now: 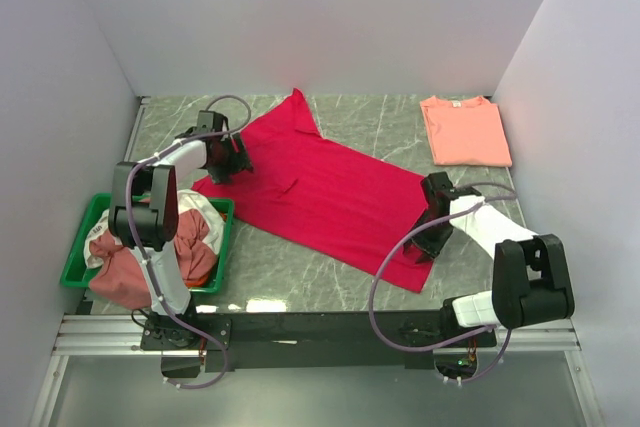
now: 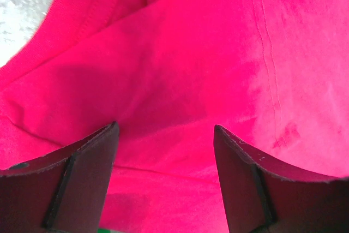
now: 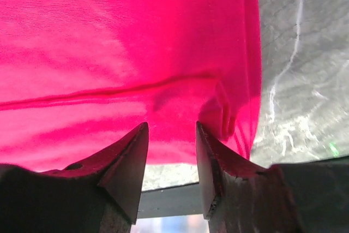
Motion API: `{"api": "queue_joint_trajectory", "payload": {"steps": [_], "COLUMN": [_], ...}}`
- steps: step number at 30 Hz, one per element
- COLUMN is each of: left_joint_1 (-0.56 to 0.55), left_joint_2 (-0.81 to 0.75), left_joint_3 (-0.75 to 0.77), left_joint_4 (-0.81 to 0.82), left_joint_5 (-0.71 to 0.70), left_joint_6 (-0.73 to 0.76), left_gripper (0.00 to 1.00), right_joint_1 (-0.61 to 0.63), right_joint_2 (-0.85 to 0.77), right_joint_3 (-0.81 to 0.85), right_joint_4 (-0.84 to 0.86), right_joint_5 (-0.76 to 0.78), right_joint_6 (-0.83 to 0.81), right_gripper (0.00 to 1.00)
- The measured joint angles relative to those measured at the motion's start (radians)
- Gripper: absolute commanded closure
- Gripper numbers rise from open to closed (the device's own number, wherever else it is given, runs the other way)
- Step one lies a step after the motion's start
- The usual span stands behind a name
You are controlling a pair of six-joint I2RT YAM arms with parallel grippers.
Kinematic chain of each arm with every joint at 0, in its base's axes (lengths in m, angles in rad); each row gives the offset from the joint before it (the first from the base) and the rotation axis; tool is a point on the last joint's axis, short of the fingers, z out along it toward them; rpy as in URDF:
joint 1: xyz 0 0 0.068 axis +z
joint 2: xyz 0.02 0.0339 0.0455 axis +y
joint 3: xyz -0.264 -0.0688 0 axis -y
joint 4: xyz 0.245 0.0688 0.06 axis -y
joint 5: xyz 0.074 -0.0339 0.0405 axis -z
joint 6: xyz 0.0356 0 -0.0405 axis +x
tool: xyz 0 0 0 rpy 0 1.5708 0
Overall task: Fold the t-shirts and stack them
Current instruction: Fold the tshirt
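left fingers (image 2: 82,184) gape wide, right fingers (image 3: 122,178) half open, both empty over the crimson t-shirt (image 1: 320,192) spread on the counter (image 1: 300,272); folding looks unstarted, so next pinch its ends.

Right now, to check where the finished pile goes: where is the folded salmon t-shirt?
In the top view the salmon t-shirt lies folded at the far right corner of the table, apart from the red t-shirt spread across the middle.

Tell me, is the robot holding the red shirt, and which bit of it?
Nothing is held. The left gripper and right gripper both hover over the red t-shirt, jaws open, no cloth pinched between them.
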Motion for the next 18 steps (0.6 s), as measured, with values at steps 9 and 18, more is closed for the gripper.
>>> {"api": "queue_joint_trajectory", "payload": {"steps": [9, 18], "left_joint_1": [-0.049, -0.067], "left_joint_2": [0.003, 0.119], "left_joint_3": [0.129, 0.245], "left_joint_4": [-0.057, -0.016], "left_joint_5": [-0.001, 0.086], "left_joint_6": [0.007, 0.004], "left_gripper": [0.23, 0.23], "right_joint_1": [0.000, 0.000], "right_joint_2": [0.018, 0.257], "right_joint_3": [0.221, 0.266], "right_joint_4": [-0.061, 0.028], "right_joint_5": [0.028, 0.019], "right_joint_6": [-0.050, -0.097], "right_gripper": [0.51, 0.54]}}
